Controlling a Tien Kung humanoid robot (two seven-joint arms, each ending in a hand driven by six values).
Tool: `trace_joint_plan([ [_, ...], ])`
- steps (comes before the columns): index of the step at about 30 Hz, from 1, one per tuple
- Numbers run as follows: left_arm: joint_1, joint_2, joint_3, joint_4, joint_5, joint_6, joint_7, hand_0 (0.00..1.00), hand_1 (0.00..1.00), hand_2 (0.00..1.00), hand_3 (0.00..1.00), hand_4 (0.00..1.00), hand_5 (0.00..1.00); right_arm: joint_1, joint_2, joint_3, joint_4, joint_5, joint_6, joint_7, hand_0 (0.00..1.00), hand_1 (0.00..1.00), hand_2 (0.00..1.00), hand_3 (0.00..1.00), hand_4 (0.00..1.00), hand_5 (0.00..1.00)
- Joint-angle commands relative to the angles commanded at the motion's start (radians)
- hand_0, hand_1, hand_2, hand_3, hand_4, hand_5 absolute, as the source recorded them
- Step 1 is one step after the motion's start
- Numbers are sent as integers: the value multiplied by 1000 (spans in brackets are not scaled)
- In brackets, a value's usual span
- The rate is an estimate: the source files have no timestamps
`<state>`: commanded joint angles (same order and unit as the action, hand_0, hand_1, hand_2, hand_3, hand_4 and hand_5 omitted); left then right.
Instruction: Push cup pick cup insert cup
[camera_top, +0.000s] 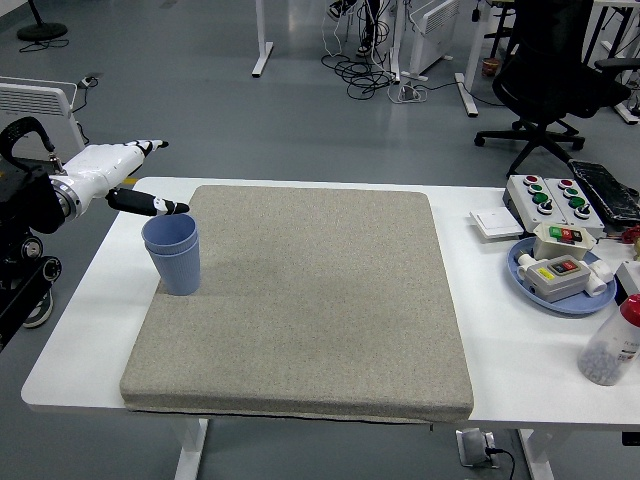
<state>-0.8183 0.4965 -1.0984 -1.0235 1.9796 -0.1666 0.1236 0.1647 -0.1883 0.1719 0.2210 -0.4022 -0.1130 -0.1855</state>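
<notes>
Cups: two pale blue plastic cups (172, 254), one nested inside the other, upright as a single stack; only the inner rim shows above the outer one.
Cup location: near the left edge of the grey fabric mat (300, 300), toward its far-left corner, standing free with nothing touching it.
Left robot hand: white-shelled robot hand (120, 180) with dark fingertips, hovering just above and left of the stack; fingers spread loosely, one dark finger (150, 204) pointing over the rim, holding nothing.
Right robot hand: not visible anywhere.
Mat: covers most of the white desk (100, 300); otherwise bare apart from the cups.
Desk, right side: a white control box with red and green buttons (548, 197), a blue plate carrying smaller button boxes (560, 270), a clear bottle with a red cap (612, 345) at the edge. All well apart from the cups.
Background: grey floor, black office chair (560, 70), cables, a white heater at far left.
Step in hand: judged from the layout, insertion looks complete; cup sits seated inside cup and the hand is clear of it.
Next move: likely only withdrawal of the left arm, lifting up and leftward so the pointing finger does not catch the rim.
Risk: a brush on the rim could tip the light stack.
</notes>
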Motion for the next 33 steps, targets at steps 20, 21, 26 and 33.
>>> trace_joint_plan([
  [20,382,-166,-413,-190,-825,312,-129,726,776,767,749,572,998,-7,0,5,-1,-9,-4,4,730,669,704,597,166,394],
  [21,410,-177,-431,-204,-871,299,-133,726,776,767,749,572,998,-6,-1,5,0,-10,-5,4,730,669,704,597,166,394],
  [26,505,-227,-478,-249,-1086,255,-161,752,802,789,774,578,998,-2,-1,5,0,-14,-7,7,730,669,706,597,165,395],
  [33,625,-299,-519,-313,-1279,209,-208,804,837,838,849,583,998,0,-2,7,0,-20,-8,8,729,668,707,597,164,391],
])
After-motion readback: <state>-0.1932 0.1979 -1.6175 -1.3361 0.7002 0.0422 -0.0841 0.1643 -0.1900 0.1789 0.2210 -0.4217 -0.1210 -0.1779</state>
